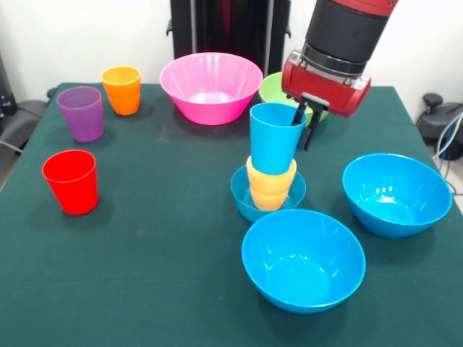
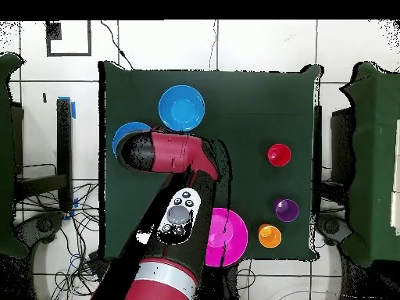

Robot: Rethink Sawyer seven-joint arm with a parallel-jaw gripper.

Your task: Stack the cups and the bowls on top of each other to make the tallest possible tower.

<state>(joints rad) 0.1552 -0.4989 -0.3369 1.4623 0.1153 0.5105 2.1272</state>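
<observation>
Light-blue cup [image 1: 275,137] sits in your claw [image 1: 304,124] — one finger drops inside the rim, the other runs down the outer wall, so the claw is clamped on the cup's side. That cup is held upright just over the yellow-orange cup [image 1: 270,186], which stands in the small blue bowl [image 1: 244,195] directly below the claw. The yellow-orange cup in the small blue bowl is the tower [image 1: 271,163] as it stands.

Relative to the claw in the front view:
- green bowl [image 1: 271,88] just behind it, mostly hidden by the wrist
- pink bowl [image 1: 210,87] behind, toward picture left
- two large blue bowls in front — one [image 1: 302,259] straight ahead past the tower, one [image 1: 396,194] off to picture right
- orange cup [image 1: 121,90], purple cup [image 1: 81,113], red cup [image 1: 70,181] well apart at picture left, each standing alone on the green table [image 1: 159,238]

Overhead, the arm [image 2: 168,152] covers the tower; you can't see the claw there.
</observation>
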